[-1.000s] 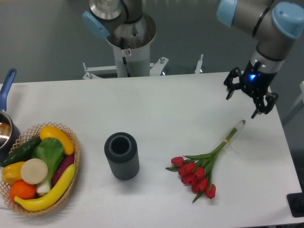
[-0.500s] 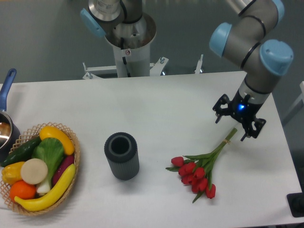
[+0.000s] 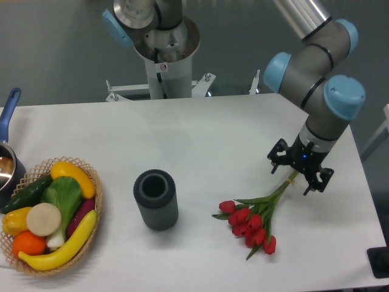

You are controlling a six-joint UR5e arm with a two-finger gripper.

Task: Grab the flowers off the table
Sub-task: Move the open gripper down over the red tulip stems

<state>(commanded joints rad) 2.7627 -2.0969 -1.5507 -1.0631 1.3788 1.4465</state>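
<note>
The flowers [image 3: 252, 222], red tulip buds with green leaves and long pale green stems, lie flat on the white table [image 3: 206, 140] at the right front. Their stems run up and to the right. My gripper [image 3: 296, 177] is lowered over the upper end of the stems, open, with one black finger on each side of them. The stem tips are hidden beneath the gripper.
A dark ribbed cylinder [image 3: 156, 199] stands left of the flowers. A wicker basket of vegetables [image 3: 48, 214] sits at the front left, with a pot and its blue handle [image 3: 8, 109] behind it. The robot base [image 3: 164, 55] stands at the table's back edge.
My gripper has come down and toward the front left, from above the table's right edge to straddling the stem ends. The flowers have not moved.
</note>
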